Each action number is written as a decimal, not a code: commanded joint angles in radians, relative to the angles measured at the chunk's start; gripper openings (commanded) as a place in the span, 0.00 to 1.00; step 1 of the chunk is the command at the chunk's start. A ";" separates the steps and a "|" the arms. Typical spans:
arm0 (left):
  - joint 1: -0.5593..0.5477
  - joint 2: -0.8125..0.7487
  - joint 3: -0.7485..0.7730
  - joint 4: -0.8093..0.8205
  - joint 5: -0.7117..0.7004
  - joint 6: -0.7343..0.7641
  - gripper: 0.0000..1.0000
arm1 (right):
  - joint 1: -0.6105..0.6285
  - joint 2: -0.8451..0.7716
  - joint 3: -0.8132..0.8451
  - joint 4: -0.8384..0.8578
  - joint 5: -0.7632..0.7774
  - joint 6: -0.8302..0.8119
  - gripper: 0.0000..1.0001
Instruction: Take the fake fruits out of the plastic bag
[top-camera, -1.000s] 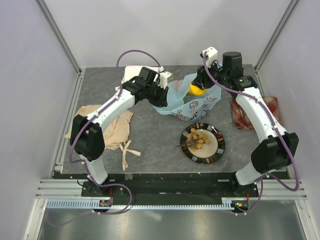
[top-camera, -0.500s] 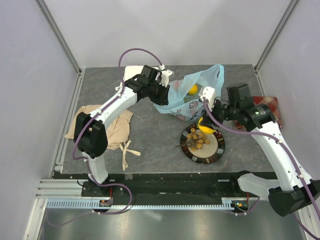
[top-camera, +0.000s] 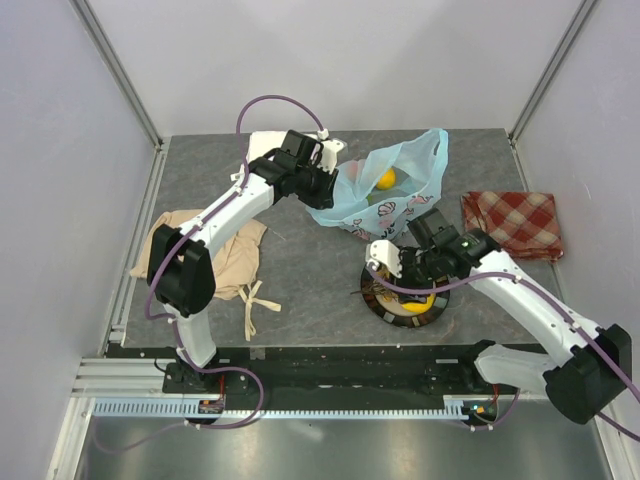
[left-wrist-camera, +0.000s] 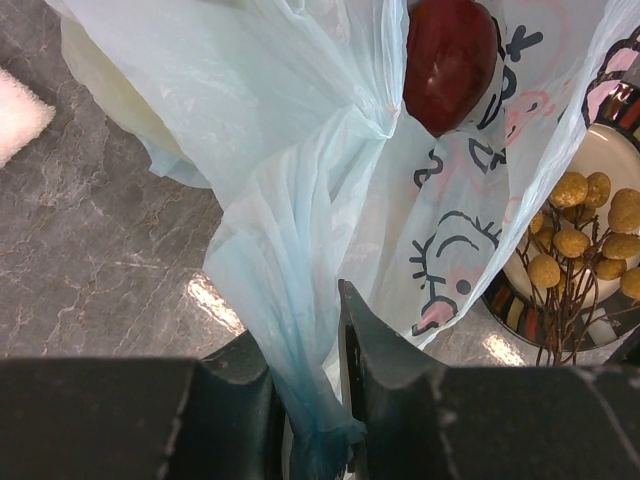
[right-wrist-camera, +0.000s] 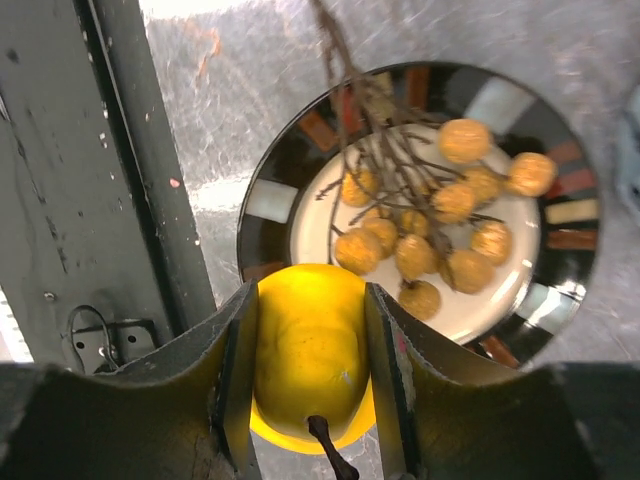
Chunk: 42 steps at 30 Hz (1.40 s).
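On the counter (top-camera: 300, 270), the plastic bag (top-camera: 400, 195) is held up at its left edge, where bunched film is clamped by the left end effector (left-wrist-camera: 305, 365). A yellow lemon (top-camera: 385, 180) and a red apple (left-wrist-camera: 450, 60) are seen in it. A berry cluster (right-wrist-camera: 440, 220) is carried on the striped plate (right-wrist-camera: 262, 205), and over the plate's edge a yellow pear (right-wrist-camera: 305, 370) is clamped by the right end effector (right-wrist-camera: 310, 300). From above, the plate is largely hidden by that arm. A second ago the pear was at the bag's mouth.
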 joint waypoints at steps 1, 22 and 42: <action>0.003 -0.044 0.015 0.004 -0.023 0.045 0.26 | 0.041 0.029 -0.045 0.063 0.040 -0.031 0.00; 0.002 -0.047 0.007 0.013 -0.023 0.051 0.26 | 0.193 0.112 -0.171 0.239 0.183 0.030 0.05; 0.002 -0.035 0.024 0.016 0.022 0.028 0.30 | 0.209 0.206 0.235 0.014 -0.020 0.148 0.73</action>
